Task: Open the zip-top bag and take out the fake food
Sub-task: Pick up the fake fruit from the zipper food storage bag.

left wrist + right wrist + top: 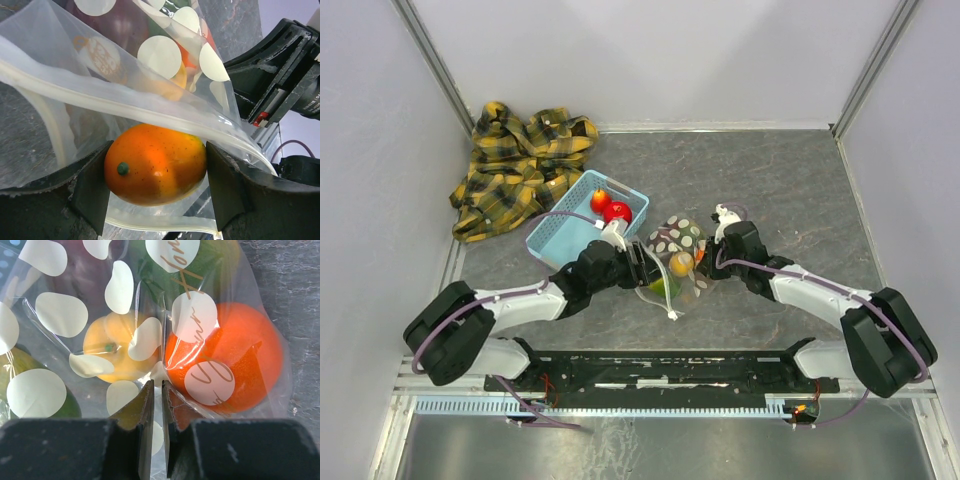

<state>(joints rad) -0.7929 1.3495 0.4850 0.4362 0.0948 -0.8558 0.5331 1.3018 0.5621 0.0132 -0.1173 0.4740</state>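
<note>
- left end effector [157, 186]: clamped on one piece of fake food [150, 162], an orange-yellow fruit with a green stem mark; clear film of the zip-top bag [676, 240] lies over and under it;
- right end effector [156, 396]: jaws narrow, almost together, bag film pinched in the slit; orange, yellow and green fruits lie behind the film;
- bag position: middle of the surface [780, 190], between the two end effectors;
- light blue basket [550, 248]: just left of the bag; two red fruits [616, 211] inside;
- plaid cloth [515, 165]: crumpled in the far left corner.
</note>
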